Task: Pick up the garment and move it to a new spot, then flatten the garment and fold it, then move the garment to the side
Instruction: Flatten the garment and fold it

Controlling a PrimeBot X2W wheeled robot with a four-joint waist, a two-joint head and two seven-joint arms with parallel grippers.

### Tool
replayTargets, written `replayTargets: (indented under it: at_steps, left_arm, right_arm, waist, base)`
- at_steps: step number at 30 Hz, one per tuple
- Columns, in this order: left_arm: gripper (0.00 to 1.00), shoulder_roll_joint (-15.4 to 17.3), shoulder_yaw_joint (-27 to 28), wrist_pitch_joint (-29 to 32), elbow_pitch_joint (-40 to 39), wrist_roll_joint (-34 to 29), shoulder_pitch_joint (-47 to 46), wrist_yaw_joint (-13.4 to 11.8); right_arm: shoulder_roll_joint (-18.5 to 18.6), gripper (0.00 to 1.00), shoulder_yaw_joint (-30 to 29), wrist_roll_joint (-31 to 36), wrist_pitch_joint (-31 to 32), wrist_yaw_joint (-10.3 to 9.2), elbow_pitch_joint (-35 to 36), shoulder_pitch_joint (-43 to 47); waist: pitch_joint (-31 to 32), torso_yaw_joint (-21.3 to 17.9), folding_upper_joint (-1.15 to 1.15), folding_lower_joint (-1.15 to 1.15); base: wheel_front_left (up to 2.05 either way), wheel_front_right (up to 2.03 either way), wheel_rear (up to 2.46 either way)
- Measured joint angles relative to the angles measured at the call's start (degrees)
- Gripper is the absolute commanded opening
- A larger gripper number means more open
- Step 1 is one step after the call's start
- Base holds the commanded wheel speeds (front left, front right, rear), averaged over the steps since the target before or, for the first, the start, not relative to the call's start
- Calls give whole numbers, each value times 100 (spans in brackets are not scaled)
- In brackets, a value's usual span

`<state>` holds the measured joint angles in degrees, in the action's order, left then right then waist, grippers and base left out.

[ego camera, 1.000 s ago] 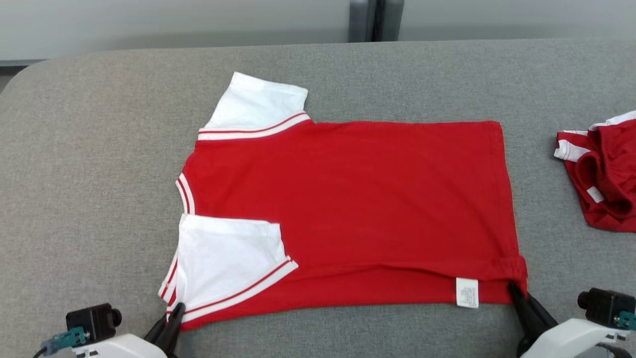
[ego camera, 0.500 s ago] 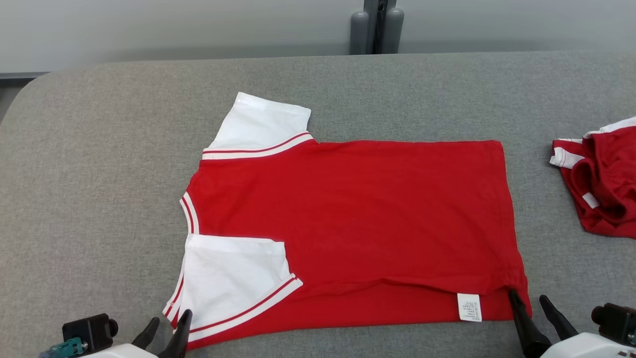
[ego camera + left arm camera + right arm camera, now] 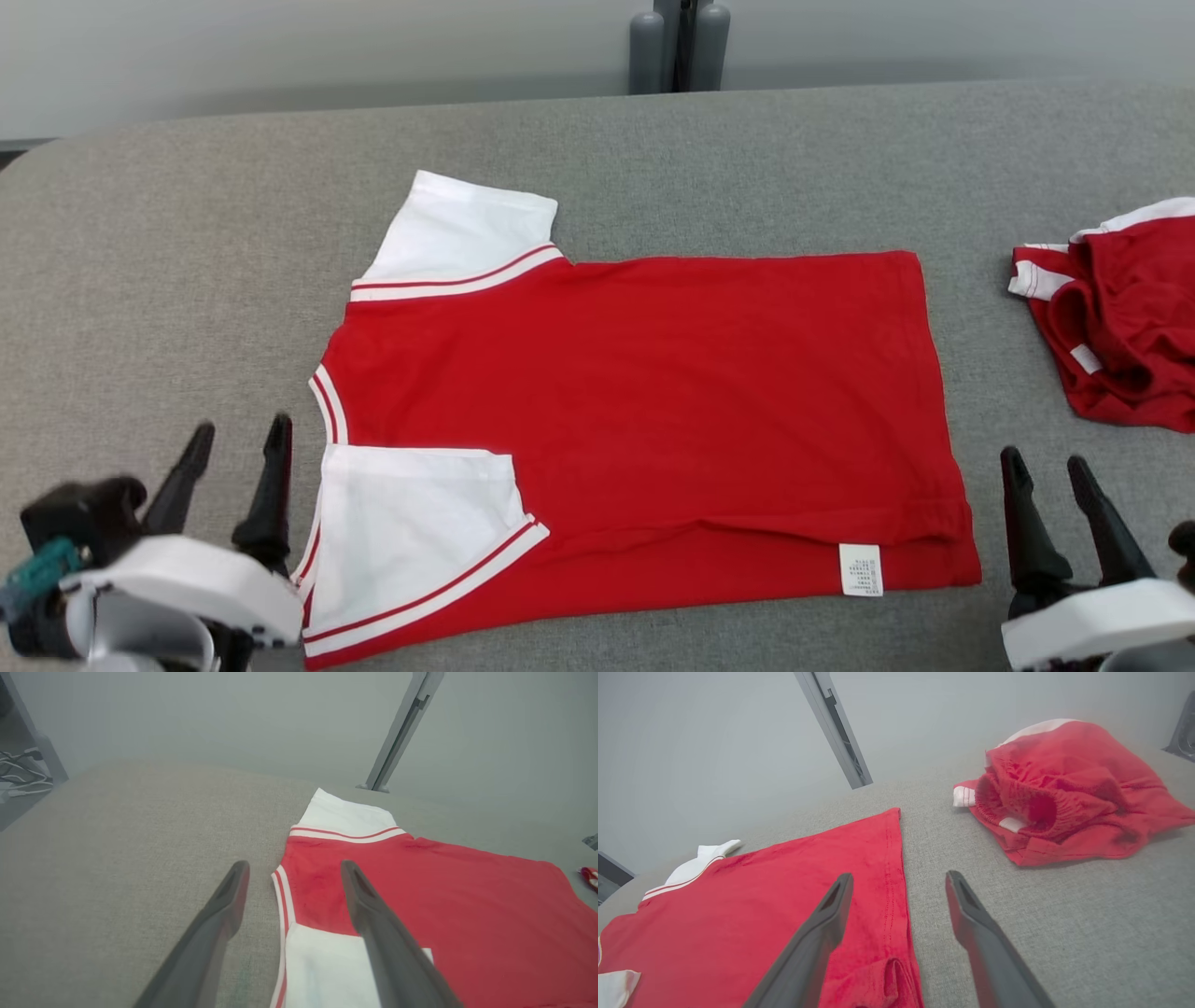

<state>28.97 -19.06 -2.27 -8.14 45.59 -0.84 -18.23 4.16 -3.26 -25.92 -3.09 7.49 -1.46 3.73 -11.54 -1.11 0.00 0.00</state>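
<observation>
The garment [image 3: 644, 411] is a red T-shirt with white sleeves, lying flat on the grey table [image 3: 168, 280], neck to the left and hem to the right. Its near sleeve [image 3: 411, 523] is folded in onto the body, and the near side edge is folded over with a white label [image 3: 860, 569] showing. My left gripper [image 3: 238, 434] stands open just left of the collar [image 3: 282, 896], holding nothing. Off the hem's near corner [image 3: 896, 970], my right gripper [image 3: 1044, 462] is open and empty too.
A second red garment [image 3: 1120, 327] lies crumpled at the table's right edge, also in the right wrist view [image 3: 1064, 793]. A grey post [image 3: 679, 47] stands behind the table's far edge. Bare grey table surface lies left of the shirt.
Both grippers let go of the shirt's near edge, opened wide and lifted away from it. The shirt stays flat where it lay. The camera has shifted slightly.
</observation>
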Motion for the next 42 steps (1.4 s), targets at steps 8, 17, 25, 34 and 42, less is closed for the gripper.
replayTargets:
  at_steps: [8, 17, 25, 34, 42]
  left_arm:
    - [100, 280, -324, 665, 187, -361, -1619, 377]
    - [100, 260, -610, 1685, 1404, -134, -3796, 1385]
    - [100, 69, -815, 2185, 2726, 42, -5183, 2152]
    - [100, 171, -1117, 2452, 3650, 185, -6078, 2527]
    - [100, 459, -1515, 2582, 3860, 678, -6438, 2565]
  right_arm:
    - [230, 100, 264, 56, 218, 0, -143, -1110]
    - [712, 100, 743, -194, 398, 0, -894, -2627]
    - [924, 100, 1107, -446, 364, 0, -1448, -3567]
    - [918, 100, 1543, -736, 203, 0, -1611, -4133]
    - [957, 100, 1844, -914, 216, 0, -1614, -4476]
  waist:
    - [-480, -89, 0, 0]
    - [-1359, -175, 0, 0]
    - [-2077, -237, 0, 0]
    - [-2561, -499, 0, 0]
    - [-2815, -745, 0, 0]
  base:
    - [0, 0, 0]
    - [0, 0, 0]
    - [0, 0, 0]
    - [0, 0, 0]
    - [0, 0, 0]
